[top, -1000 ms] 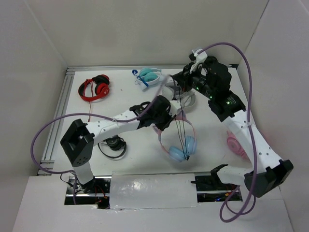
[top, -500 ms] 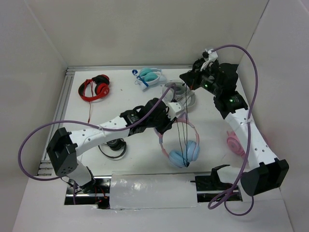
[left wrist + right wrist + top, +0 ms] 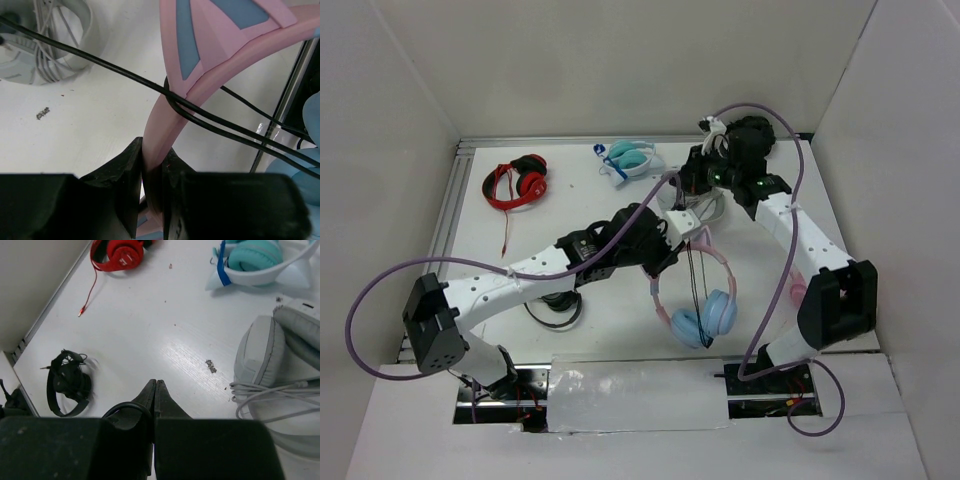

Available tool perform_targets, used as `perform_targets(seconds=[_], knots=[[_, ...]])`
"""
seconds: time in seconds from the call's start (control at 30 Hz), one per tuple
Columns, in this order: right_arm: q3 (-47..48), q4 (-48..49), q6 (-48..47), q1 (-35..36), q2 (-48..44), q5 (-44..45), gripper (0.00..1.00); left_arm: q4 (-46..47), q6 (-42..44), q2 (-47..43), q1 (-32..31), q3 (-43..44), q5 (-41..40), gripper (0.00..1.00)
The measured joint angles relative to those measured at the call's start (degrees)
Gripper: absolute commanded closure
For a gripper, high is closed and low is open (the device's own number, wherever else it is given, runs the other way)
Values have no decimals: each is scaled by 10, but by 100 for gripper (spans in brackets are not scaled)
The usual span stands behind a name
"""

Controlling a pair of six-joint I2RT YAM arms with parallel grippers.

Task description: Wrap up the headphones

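Since a second ago my right arm has folded back, its elbow drawn in from the 4 o'clock corner, while my left hand has risen nearly in place, its elbow shifting outward. The left end effector (image 3: 152, 172) is clamped on the pink headband (image 3: 159, 125) of the headphones (image 3: 715, 312), which sit just toward 5 o'clock of the table's centre, blue ear cups nearest me. The thin black cable (image 3: 100, 64) crosses the headband in several strands and runs toward 12 o'clock to the right end effector (image 3: 154, 389), whose fingers are pressed together on it above a grey pair (image 3: 260, 357). Red headphones (image 3: 525, 182) lie at 10 o'clock, a teal-and-white pair (image 3: 628, 157) at 12, and a black pair (image 3: 555, 305) at 8.
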Motion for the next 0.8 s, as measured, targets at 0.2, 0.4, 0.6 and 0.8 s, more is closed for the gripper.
perform_targets(seconds=[0.2,0.4,0.6,0.8], knots=[[-70,19,19,-14,-6,13,100,-3,-6,-22,-4,0,-48,100],[-244,40,51,-29,-71,18,100,-12,-48,-52,39,-7,-54,100],[-328,54,55,-24,-125,-15,100,-23,-94,-75,101,-11,-63,100],[-368,71,68,-24,-188,-9,100,-32,-141,-61,135,-11,-54,100]])
